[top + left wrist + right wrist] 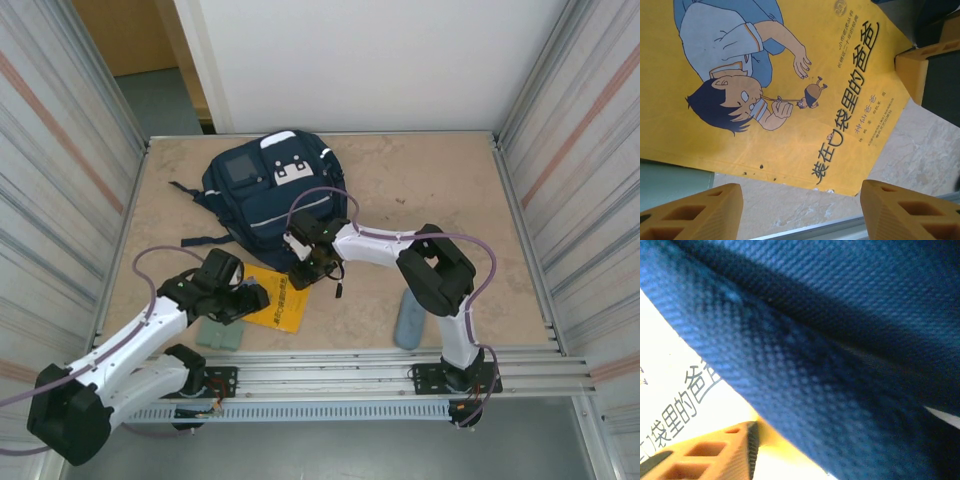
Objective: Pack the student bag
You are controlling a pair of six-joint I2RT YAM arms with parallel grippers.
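Navy student bag [268, 192] lies against the right jaws, grip unclear; left jaws gape over yellow book [785, 95].

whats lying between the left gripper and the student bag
The yellow book lies flat there, ahead of the left gripper and towards the student bag; the left wrist view shows it.

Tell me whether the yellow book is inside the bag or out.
Out. The yellow book lies flat, cover up, on the table at the student bag's near edge.
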